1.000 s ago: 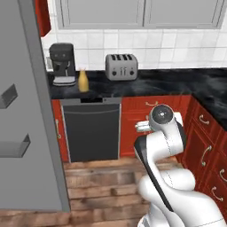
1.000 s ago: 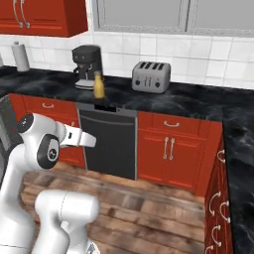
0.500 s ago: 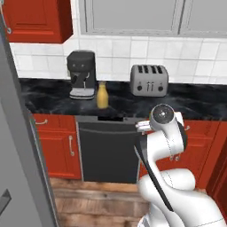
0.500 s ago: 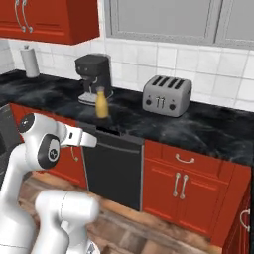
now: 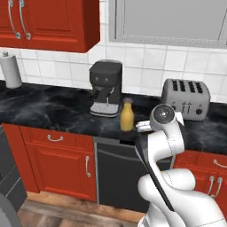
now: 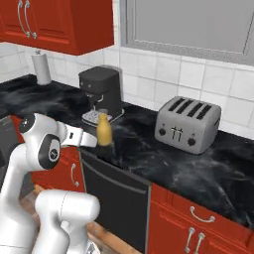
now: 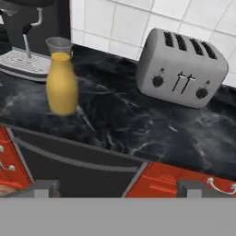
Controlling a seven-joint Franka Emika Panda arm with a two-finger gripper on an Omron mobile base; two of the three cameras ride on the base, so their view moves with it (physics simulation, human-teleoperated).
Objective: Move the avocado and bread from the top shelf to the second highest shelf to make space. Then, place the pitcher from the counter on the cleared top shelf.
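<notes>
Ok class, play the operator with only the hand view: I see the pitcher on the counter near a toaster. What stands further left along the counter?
Observer: A white paper towel roll stands at the far left of the counter, beyond the coffee machine.
Operator: And what hangs above that machine?
Observer: A red wall cabinet; a grey cabinet hangs over the toaster.

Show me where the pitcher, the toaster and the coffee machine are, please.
pitcher (image 7: pixel 61 87): hand view, on its yellow body.
toaster (image 6: pixel 187 125): right base view, on its silver front face.
coffee machine (image 5: pixel 106 82): left base view, on its black upper housing.
</notes>
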